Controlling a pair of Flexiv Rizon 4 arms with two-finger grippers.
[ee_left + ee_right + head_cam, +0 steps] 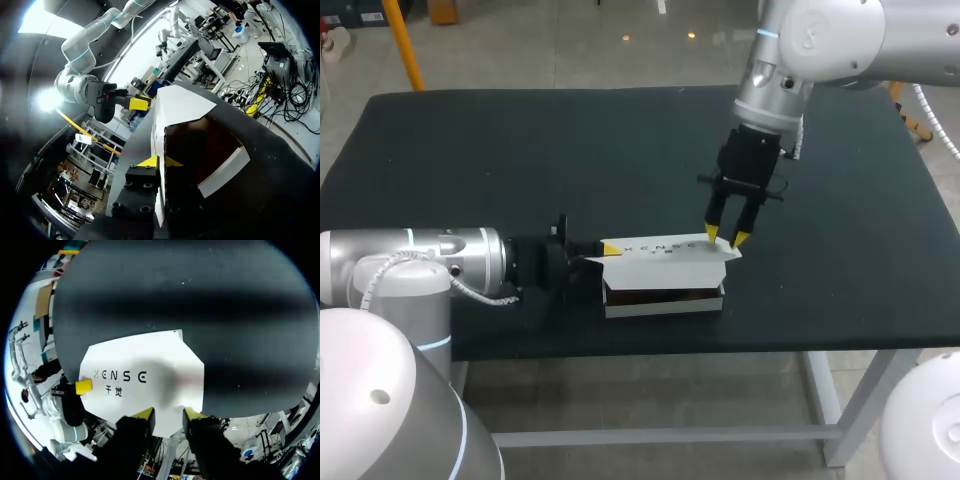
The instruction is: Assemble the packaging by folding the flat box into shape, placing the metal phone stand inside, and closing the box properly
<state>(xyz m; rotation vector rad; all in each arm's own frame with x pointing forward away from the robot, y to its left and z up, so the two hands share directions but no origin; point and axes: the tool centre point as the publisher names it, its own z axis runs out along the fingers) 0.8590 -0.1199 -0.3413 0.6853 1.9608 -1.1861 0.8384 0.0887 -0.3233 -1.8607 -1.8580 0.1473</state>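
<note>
counter (470, 150): black, carries the white box (665, 298) close to its near edge. the box is erected. its lid (665, 250) lies over the top but is not tucked in, and a dark strip of interior shows under it along the front. the phone stand cannot be made out in that dark interior, so its presence is unconfirmed.

left end effector (161, 161): clamped on the lid's left end, thin card between its tips.

right end effector (725, 238): fingers apart, tips at the lid's right end, gripping nothing.

risks, as judged:
- the right tips, bearing down off-centre, may crease the lid or buckle the side wall.
- the left clamp, if kept on while the right presses, may tear or skew the card.
- the light box may slide toward the near edge.
- closing now may seal an empty box.
</note>
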